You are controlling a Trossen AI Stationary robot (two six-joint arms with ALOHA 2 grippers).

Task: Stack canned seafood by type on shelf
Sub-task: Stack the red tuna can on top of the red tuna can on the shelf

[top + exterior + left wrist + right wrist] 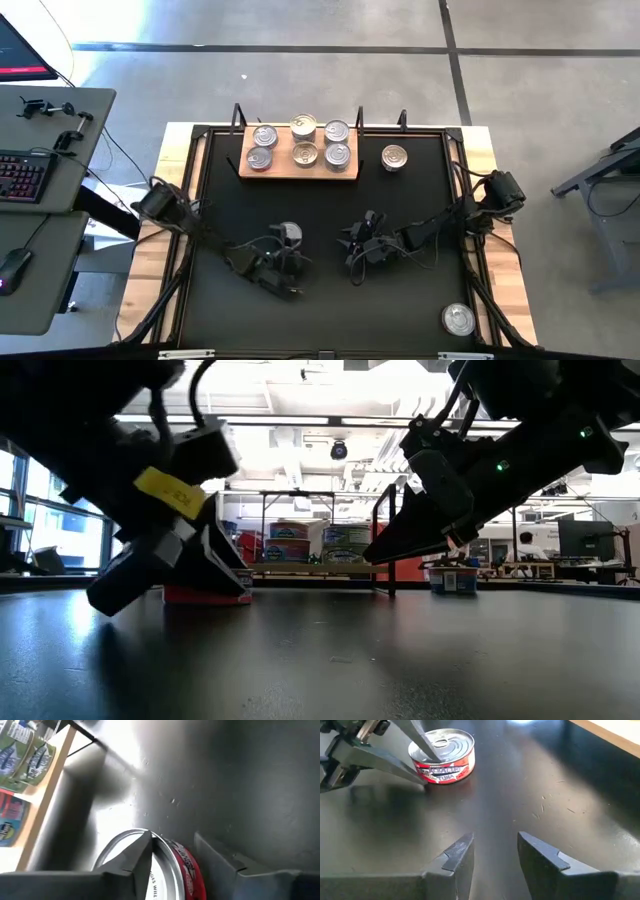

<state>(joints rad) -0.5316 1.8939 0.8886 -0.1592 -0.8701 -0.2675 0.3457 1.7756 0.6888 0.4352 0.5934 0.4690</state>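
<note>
Left gripper point(291, 243) is down low on the black surface point(320, 310), right at the red-sided tin point(442, 756), and its fingers point(390, 762) sit open around it: one over the silver lid, the other along the red wall. From that arm's own camera, one finger lies across the lid and the other stands just off the red side, so it straddles the tin and hasn't closed on it. The tin rests flat on the surface, left of centre, well short of the shelf point(300, 174).

Right gripper point(358, 245) hangs near the middle of the surface, jaws parted with bare surface between them, holding nothing, pointed toward the red tin and the left gripper.

Up on the shelf at the far edge, tins point(300, 143) stand in two rows of three, some stacked two high. One more tin point(394, 157) sits just off the shelf's right end, and a lone silver tin point(458, 319) waits at the near right corner.
</note>
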